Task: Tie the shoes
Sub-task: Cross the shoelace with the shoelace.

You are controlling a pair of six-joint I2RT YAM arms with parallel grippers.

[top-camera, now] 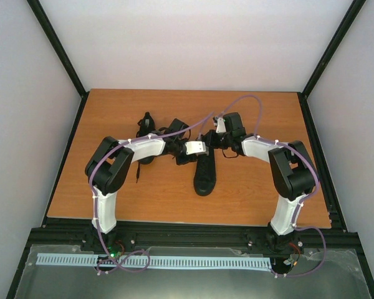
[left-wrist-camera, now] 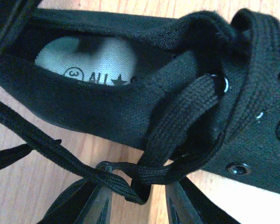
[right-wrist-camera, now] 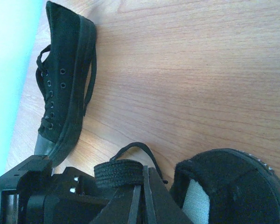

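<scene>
One black shoe (top-camera: 205,175) lies in the middle of the table, toe toward the arms. In the left wrist view it (left-wrist-camera: 107,93) fills the frame, white insole showing. My left gripper (left-wrist-camera: 140,198) is at its side, fingers apart, with crossed black laces (left-wrist-camera: 177,121) lying across the gap at the tips. My right gripper (right-wrist-camera: 143,177) is shut on a flat loop of lace (right-wrist-camera: 119,171) beside the shoe's heel (right-wrist-camera: 228,186). The second shoe (top-camera: 147,129) lies apart at the back left, with loose laces (right-wrist-camera: 65,88).
Both wrists meet over the middle shoe (top-camera: 202,144). The wooden table (top-camera: 262,193) has black frame rails along its edges. White walls close in the back and the sides. The left gripper's body (right-wrist-camera: 32,191) sits close beside my right fingers.
</scene>
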